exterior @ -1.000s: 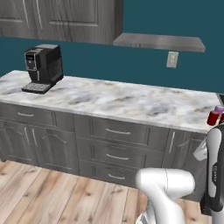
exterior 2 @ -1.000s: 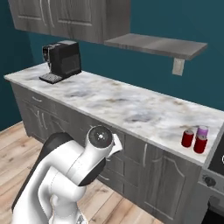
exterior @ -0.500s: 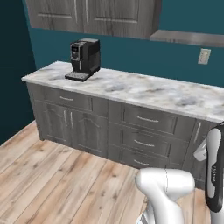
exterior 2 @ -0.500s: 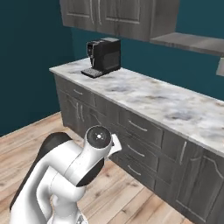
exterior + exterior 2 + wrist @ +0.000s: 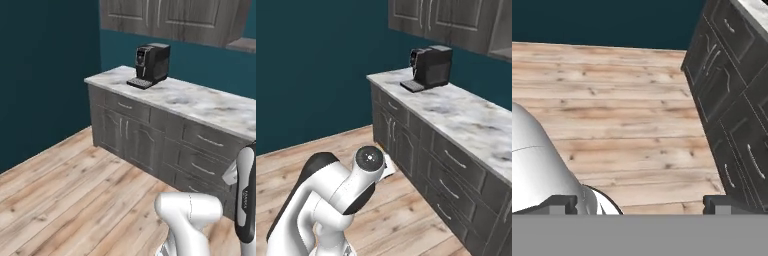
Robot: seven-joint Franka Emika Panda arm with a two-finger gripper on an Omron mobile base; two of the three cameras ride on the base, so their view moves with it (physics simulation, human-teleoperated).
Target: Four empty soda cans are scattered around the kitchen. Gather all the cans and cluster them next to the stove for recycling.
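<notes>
The gripper points down toward the wooden floor with its two dark fingertips spread wide apart and nothing between them. In the hand view, grey cabinet fronts with drawers and doors run along the hand's right side, with planks ahead of it and a dark teal wall beyond. From the base views, a marble counter tops those cabinets and a black coffee machine stands near its far end under the upper cabinets; no soda can can be made out anywhere around the hand.
</notes>
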